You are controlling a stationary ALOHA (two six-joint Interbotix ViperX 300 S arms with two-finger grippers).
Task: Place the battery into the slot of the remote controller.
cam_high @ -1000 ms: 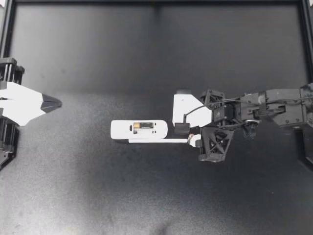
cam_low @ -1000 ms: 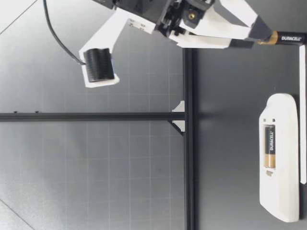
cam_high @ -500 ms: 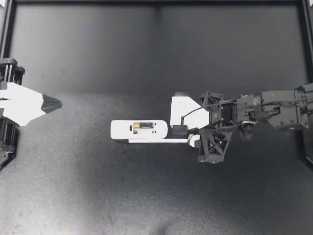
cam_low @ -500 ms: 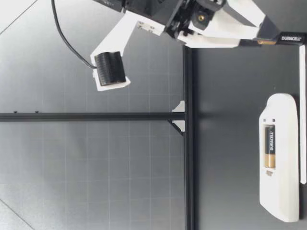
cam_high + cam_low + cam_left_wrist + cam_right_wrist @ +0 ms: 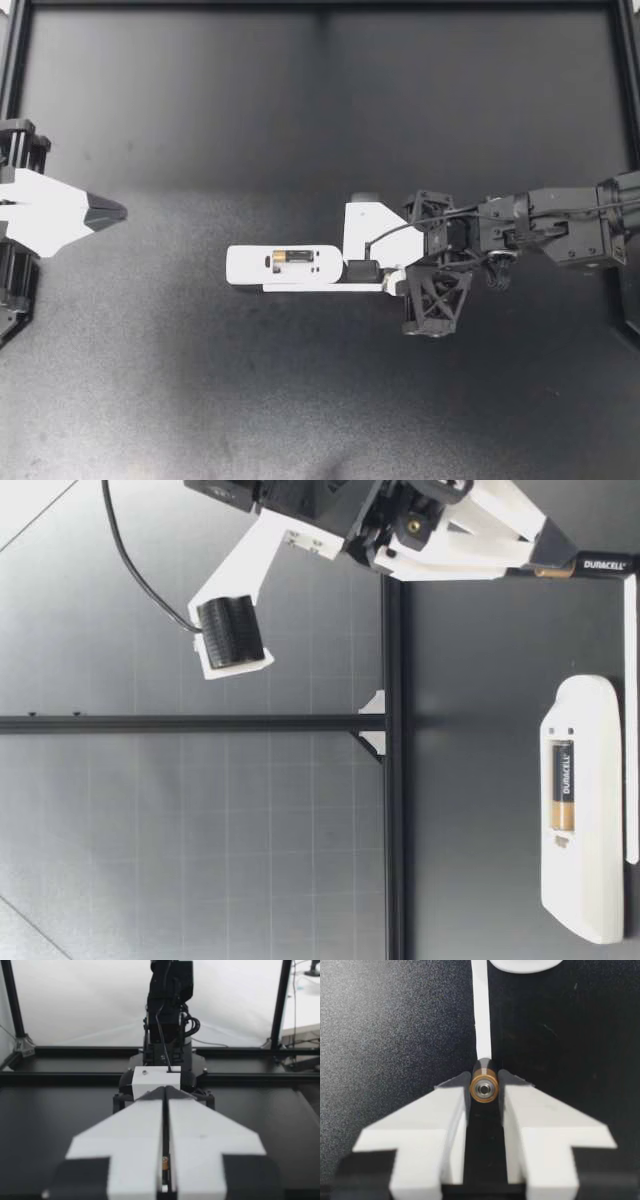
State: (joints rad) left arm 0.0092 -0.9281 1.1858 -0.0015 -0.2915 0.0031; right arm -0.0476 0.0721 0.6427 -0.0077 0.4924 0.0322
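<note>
The white remote [image 5: 285,265] lies face down at the table's middle, one battery [image 5: 292,258] seated in its slot. Along its near side lies the thin white cover strip [image 5: 320,288]. My right gripper [image 5: 388,284] tilts down at the strip's right end, shut on a second battery [image 5: 484,1087]. That battery points along the fingers, seen end-on in the right wrist view. In the low view it juts from the fingertips [image 5: 552,552] as a black and copper cell [image 5: 592,566], beyond the remote [image 5: 585,810]. My left gripper [image 5: 105,210] rests shut at the far left, holding nothing.
A black frame [image 5: 320,5] runs around the dark table. In the left wrist view my left gripper [image 5: 165,1091] faces the right arm [image 5: 167,1020] across the table. The wrist camera [image 5: 230,630] on the right arm hangs above the gripper.
The right gripper's fingers have closed in on the loose battery. The arm has shifted slightly left toward the remote. The left arm has not moved.
</note>
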